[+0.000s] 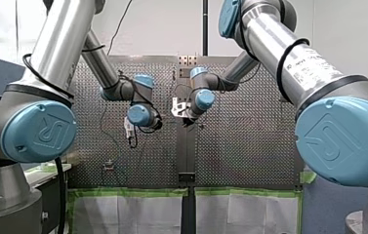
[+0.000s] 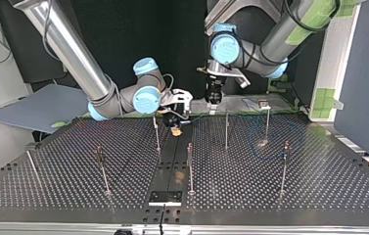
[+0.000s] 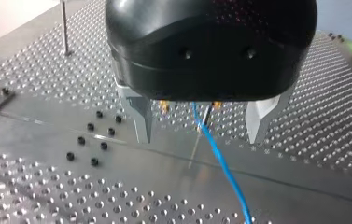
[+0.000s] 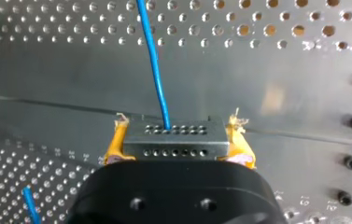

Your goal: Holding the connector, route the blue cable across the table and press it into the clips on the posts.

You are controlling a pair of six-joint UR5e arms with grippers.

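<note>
My right gripper (image 4: pixel 178 126) has its yellow pads shut on a grey connector block (image 4: pixel 176 140) with rows of small holes. The blue cable (image 4: pixel 157 70) leaves the block's face and runs ahead over the metal table. In the top view this gripper (image 2: pixel 174 126) hangs low over the table's middle strip, near a thin post (image 2: pixel 156 132). My left gripper (image 3: pixel 201 137) is open, its two metal fingers (image 3: pixel 142 119) wide apart. The blue cable (image 3: pixel 222 168) passes between them without touching either, beside a thin post (image 3: pixel 196 144). In the front view, both grippers (image 1: pixel 131 131) (image 1: pixel 184 117) hover near the table's middle.
Several thin upright posts (image 2: pixel 226 129) (image 2: pixel 190 166) (image 2: pixel 284 166) stand across the perforated table (image 2: pixel 319 186). Black bolt heads (image 3: pixel 92 140) dot the solid centre strip. A small clip fixture (image 2: pixel 264 104) sits at the table's far edge, with green tape behind it.
</note>
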